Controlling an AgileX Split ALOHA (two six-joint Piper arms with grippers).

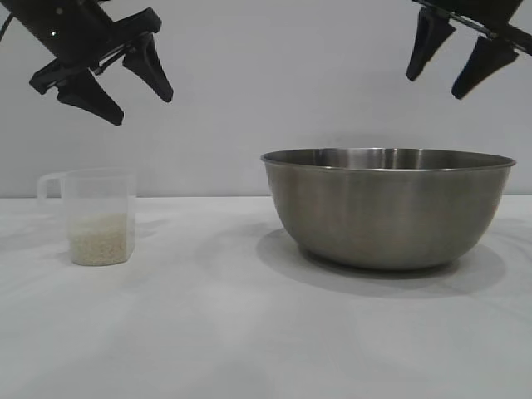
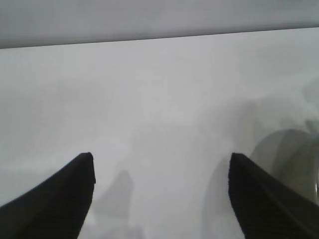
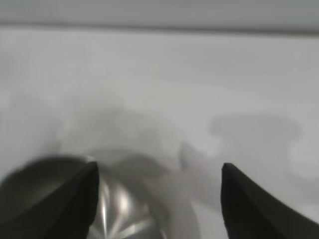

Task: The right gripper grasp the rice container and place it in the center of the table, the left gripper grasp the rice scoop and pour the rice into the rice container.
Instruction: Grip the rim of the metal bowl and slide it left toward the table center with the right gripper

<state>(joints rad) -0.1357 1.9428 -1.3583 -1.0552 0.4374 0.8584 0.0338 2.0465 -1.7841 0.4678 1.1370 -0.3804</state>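
The left gripper [image 1: 143, 101] hangs high at the exterior view's upper left, its two pointed fingers spread apart and angled downward, holding nothing. The right gripper [image 1: 434, 86] hangs high at the upper right, fingers likewise parted and empty, pointing steeply down.

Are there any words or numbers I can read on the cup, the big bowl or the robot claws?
None: no words, numbers or signs can be read in any view.
rice scoop: clear plastic, no printed marks show.
rice container: plain brushed steel, no label.
left gripper and right gripper: plain black, no writing.
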